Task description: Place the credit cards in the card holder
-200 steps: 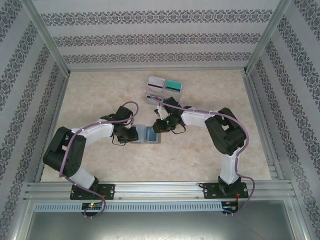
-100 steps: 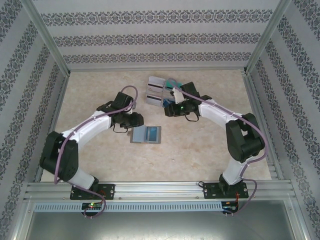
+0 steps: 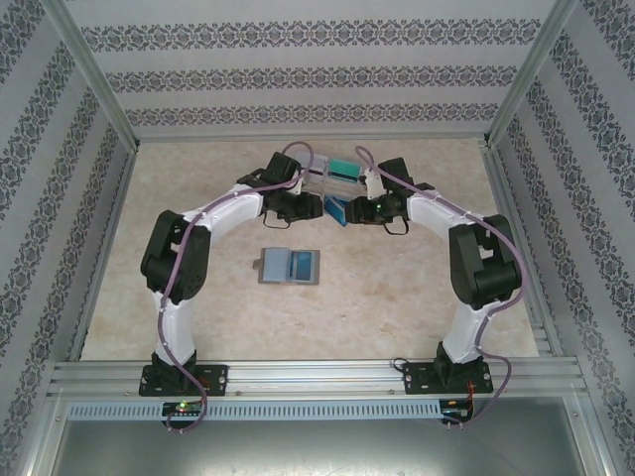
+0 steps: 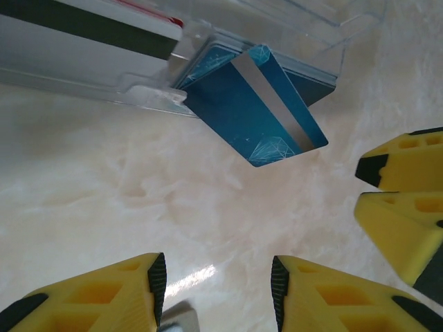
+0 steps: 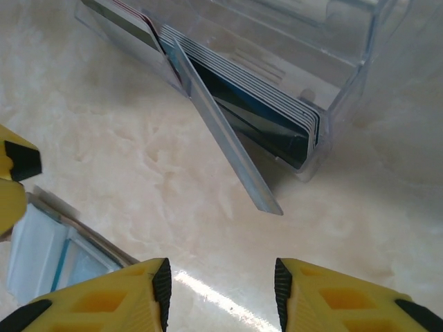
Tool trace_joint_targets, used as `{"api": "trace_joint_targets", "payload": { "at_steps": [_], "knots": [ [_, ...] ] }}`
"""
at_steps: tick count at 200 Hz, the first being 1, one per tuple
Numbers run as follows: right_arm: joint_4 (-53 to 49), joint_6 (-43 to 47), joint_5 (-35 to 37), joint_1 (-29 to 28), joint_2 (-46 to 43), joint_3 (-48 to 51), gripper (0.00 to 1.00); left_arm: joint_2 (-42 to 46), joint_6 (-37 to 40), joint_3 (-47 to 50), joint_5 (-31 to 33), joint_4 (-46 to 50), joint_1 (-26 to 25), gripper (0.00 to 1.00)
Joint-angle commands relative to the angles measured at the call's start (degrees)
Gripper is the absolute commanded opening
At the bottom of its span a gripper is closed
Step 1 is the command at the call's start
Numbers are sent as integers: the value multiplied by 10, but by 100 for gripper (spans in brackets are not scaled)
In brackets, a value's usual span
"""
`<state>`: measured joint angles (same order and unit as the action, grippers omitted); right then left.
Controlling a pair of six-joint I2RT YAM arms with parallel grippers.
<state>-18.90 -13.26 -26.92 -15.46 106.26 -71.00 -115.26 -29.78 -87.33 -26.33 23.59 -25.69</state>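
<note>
Bright, even light, soft shadows, white glare streak on table (image 5: 208, 290)

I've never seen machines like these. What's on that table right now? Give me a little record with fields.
Surface: beige marbled tabletop
Card store: clear plastic rack, far centre, holding stacked cards
Loose card: blue plastic card with a silver stripe, sticking out of the rack at a tilt
Card holder: flat grey folding wallet, lying open nearer the arm bases, apart from both grippers
Left gripper: open, empty, facing the blue card
Right gripper: open, empty, facing the same card
</note>
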Motion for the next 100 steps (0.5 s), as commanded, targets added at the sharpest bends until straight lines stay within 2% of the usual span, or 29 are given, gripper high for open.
{"api": "trace_joint_targets", "payload": {
  "at_steps": [1, 100],
  "knots": [
    [-10, 8, -12, 7, 20, -23, 45, -26, -6, -25, -26, -22, -4, 46],
    [-8, 7, -30, 12, 71, -63, 42, -110, -20, -104, -39, -29, -14, 46]
  ]
}}
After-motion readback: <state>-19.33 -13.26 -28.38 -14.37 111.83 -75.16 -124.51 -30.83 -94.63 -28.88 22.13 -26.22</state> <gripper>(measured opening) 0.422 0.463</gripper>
